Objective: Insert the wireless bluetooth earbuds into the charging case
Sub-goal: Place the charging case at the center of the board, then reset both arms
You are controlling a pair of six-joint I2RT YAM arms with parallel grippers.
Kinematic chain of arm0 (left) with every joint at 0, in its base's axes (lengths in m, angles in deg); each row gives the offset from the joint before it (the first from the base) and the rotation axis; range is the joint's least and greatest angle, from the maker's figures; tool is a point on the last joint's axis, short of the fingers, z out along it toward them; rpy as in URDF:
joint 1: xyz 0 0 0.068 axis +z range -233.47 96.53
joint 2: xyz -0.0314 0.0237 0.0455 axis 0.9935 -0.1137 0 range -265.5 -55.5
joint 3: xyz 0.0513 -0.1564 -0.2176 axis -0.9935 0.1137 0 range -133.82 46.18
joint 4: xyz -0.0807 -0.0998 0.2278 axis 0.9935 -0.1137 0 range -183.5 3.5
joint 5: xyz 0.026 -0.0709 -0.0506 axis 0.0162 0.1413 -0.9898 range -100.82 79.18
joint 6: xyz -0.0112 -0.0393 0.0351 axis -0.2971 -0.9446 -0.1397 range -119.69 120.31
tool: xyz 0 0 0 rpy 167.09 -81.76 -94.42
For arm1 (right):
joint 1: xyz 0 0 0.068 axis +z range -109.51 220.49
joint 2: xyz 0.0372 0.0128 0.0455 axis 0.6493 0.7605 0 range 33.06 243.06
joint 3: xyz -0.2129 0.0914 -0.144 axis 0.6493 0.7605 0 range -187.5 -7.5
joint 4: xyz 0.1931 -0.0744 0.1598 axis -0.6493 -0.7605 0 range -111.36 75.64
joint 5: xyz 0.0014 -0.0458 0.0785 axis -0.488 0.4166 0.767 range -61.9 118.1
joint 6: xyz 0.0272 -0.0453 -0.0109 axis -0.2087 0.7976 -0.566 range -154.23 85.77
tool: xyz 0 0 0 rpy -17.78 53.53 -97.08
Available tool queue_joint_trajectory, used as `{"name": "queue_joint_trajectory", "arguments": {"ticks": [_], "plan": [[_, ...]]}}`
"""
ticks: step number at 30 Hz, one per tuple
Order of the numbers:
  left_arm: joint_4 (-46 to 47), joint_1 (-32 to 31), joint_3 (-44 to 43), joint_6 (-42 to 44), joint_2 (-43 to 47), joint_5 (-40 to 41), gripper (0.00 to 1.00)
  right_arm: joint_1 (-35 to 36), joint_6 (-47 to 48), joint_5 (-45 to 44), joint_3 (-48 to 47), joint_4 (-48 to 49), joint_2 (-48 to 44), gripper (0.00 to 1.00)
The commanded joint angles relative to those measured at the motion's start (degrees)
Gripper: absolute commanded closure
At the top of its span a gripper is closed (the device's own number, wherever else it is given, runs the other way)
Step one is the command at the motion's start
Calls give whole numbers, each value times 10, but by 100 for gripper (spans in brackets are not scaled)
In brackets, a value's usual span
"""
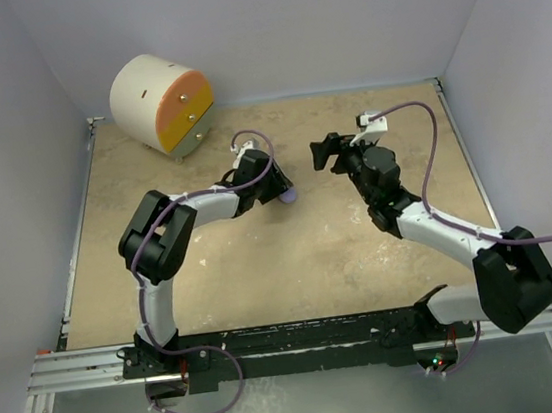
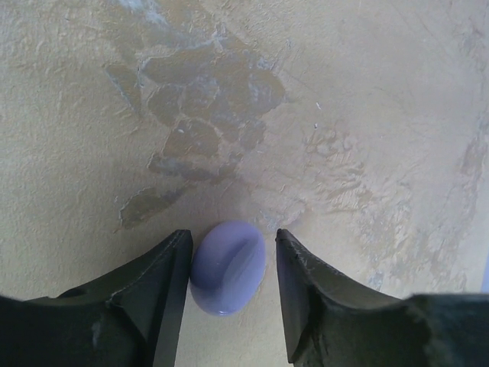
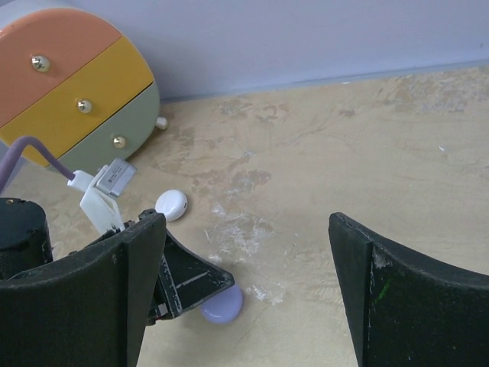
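A lilac round puck [image 2: 228, 267] lies on the tan table between the fingers of my left gripper [image 2: 232, 234]. The left finger touches its side and a small gap remains at the right finger, so the jaws are open around it. The puck also shows in the top view [image 1: 289, 195] and in the right wrist view [image 3: 223, 304], partly behind the left gripper's finger [image 3: 191, 279]. My right gripper [image 3: 246, 222] is wide open and empty, held above the table to the right of the puck [image 1: 325, 152]. A white round puck [image 3: 171, 205] lies farther back. No tiny earbuds show.
A round drawer unit with orange, yellow and green fronts [image 1: 163, 104] stands at the back left corner, also in the right wrist view [image 3: 76, 92]. Walls close the table on three sides. The left arm's purple cable [image 1: 248, 139] loops above its wrist.
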Motion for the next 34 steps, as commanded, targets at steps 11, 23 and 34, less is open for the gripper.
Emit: {"name": "queue_joint_trajectory", "arguments": {"ticks": [11, 23, 34], "plan": [[-75, 38, 36, 16, 144, 105, 43, -31, -38, 26, -4, 23, 15, 2], [-111, 192, 231, -26, 413, 166, 37, -125, -95, 52, 15, 20, 6, 0], [-112, 256, 299, -18, 490, 149, 33, -180, -101, 99, 22, 24, 11, 0]]}}
